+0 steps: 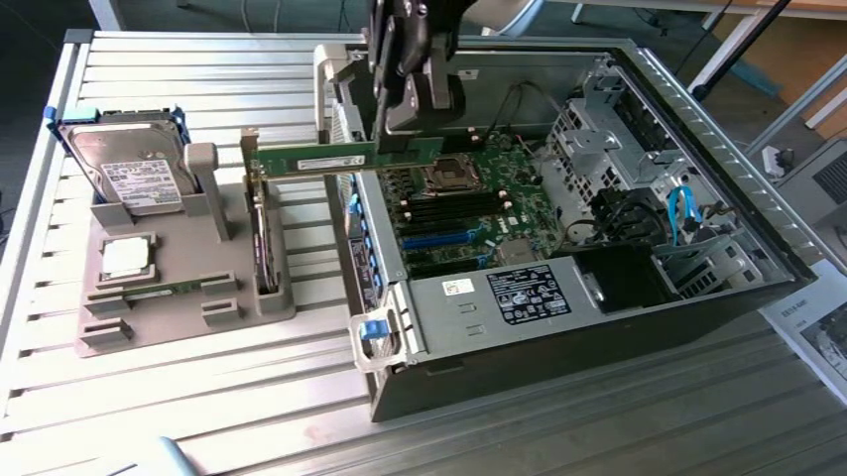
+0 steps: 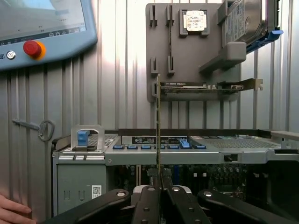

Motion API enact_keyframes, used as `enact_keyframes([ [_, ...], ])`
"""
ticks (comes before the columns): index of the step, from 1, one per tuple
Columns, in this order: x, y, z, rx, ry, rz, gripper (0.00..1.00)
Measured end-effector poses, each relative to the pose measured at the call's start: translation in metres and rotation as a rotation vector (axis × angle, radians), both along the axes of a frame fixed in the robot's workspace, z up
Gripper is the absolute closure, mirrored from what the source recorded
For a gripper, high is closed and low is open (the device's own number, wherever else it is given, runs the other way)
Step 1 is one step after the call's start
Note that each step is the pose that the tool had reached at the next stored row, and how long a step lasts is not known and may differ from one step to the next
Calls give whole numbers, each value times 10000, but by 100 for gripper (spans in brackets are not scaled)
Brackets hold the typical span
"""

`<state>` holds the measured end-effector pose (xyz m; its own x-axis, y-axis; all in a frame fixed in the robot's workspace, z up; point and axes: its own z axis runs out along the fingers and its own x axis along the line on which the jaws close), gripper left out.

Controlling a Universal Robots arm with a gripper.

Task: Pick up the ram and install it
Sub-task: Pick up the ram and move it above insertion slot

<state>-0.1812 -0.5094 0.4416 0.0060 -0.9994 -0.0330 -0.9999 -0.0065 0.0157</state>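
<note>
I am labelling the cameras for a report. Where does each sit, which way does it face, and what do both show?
Exterior view: high off the table, looking down on the open computer case and grey holder; the gripper shows, shut on the ram.
Wrist view: on the wrist, looking along the fingers, past the edge-on ram, toward the holder.
Shared: ram, case, holder, hard drive.

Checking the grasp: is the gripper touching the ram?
Touching. The wrist view shows the gripper shut on the ram, a finger against each face.
</note>
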Motion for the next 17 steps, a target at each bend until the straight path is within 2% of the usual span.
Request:
enact_keyframes([
  [17, 304, -21, 0, 73, 1, 0, 88],
])
